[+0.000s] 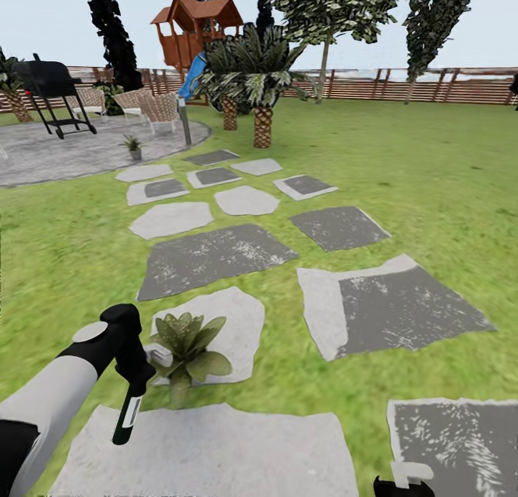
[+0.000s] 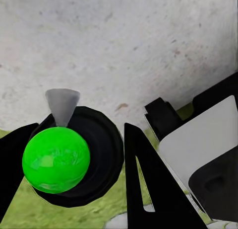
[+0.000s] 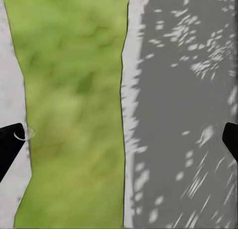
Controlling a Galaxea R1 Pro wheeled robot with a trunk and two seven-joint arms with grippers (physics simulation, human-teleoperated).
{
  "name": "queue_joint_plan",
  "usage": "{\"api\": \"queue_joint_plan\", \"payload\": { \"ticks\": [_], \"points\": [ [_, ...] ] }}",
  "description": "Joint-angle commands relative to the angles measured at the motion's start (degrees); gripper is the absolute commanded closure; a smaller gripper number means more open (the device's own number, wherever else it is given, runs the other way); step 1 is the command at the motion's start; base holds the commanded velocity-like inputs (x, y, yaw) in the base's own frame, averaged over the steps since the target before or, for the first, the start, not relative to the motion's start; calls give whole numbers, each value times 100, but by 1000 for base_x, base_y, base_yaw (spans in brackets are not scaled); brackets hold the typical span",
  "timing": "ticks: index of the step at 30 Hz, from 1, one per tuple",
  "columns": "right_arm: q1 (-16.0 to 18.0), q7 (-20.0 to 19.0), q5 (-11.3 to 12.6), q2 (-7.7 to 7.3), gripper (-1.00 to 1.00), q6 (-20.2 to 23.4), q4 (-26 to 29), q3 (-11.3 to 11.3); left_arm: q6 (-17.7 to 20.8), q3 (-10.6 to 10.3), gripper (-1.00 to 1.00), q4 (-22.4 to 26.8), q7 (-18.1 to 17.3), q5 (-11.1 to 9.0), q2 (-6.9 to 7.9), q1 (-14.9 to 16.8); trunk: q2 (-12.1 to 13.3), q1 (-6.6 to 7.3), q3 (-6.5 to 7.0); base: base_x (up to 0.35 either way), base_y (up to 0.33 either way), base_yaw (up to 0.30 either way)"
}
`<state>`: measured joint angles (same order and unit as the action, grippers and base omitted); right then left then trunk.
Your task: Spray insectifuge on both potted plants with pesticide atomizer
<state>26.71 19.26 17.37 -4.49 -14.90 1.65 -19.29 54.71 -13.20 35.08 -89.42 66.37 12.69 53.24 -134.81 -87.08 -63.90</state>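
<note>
Near the lower left of the head view, the pesticide atomizer (image 1: 129, 414) hangs upright from the left gripper (image 1: 135, 383), which is pinching its upper end. It is a slim bottle with a dark green body and a white label along its side. Seen from the left wrist, the atomizer (image 2: 74, 157) shows end-on as a dark round form with a bright green ball on it and a pale grey cone beside the ball; the black fingers (image 2: 148, 189) of the left gripper (image 2: 74, 174) flank it on both sides. Below it lies a pale stepping stone (image 1: 208, 450). Just right of the bottle, one potted plant (image 1: 185, 347), a rosette of pointed green leaves, stands at the near edge of another light stone (image 1: 234, 324); its pot is hidden by leaves. A second potted plant (image 1: 132, 146) in a low grey pot stands far off on the round paved patch (image 1: 65, 155). The right gripper (image 3: 119, 139) hangs spread apart, its dark fingertips (image 3: 9, 144) at opposite edges of the right wrist view, above lawn (image 3: 74, 100) and a grey stone (image 3: 183, 114). A slatted fence (image 1: 403, 85) closes the far side.
</note>
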Motion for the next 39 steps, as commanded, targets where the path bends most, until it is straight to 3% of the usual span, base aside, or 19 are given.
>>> {"api": "queue_joint_plan", "payload": {
  "ticks": [1,9,12,14,16,18,21,22,25,28,31,37,39],
  "points": [
    [1,8,56,0,-100,-13,2,-49,63,-23,100,-6,-58,41,2,5,-2,1,-5,0,-276,185],
    [1,8,54,9,-100,-13,4,-49,75,-11,100,-45,-58,4,5,-187,-2,1,-5,41,-272,264],
    [1,8,51,10,-100,-13,2,-49,89,22,100,-38,-58,-91,-40,-650,-2,1,-5,37,-103,277],
    [1,8,54,10,-100,-13,4,-49,91,38,100,-43,-49,-107,-45,-748,-2,1,-5,7,-19,249],
    [1,8,54,7,-100,-13,3,-49,103,76,100,-45,263,-140,-47,-868,-2,1,-5,2,-6,86],
    [1,8,48,-2,-100,-13,2,-49,108,307,100,-45,598,-240,-52,-1041,-2,1,-5,1,-2,28],
    [1,8,36,-19,-100,-13,-4,-49,104,963,100,-50,1346,-432,-55,-1233,-2,1,-5,0,0,6],
    [1,8,32,-23,-100,-13,-10,-49,95,1272,100,-53,1655,-599,-64,-1266,-2,1,-5,0,0,1],
    [1,8,35,-31,-100,-13,-10,-49,64,1390,100,-51,1812,-685,-219,-1281,-2,1,-5,0,0,0],
    [1,8,45,-29,-100,-13,0,-49,37,1425,100,-26,2211,-721,-405,-1284,-2,1,-5,0,0,0],
    [1,6,47,-22,-100,-13,2,-49,32,1441,100,-43,2613,-772,-438,-1352,-2,1,-5,0,0,0],
    [1,7,55,-4,-100,-13,4,-49,31,1535,100,-25,2732,-1005,-403,-1557,-2,1,-6,0,0,7],
    [1,8,58,6,-100,-15,9,-49,31,1870,100,22,2736,-1039,-393,-1569,-2,1,-14,0,0,159]
  ]
}}
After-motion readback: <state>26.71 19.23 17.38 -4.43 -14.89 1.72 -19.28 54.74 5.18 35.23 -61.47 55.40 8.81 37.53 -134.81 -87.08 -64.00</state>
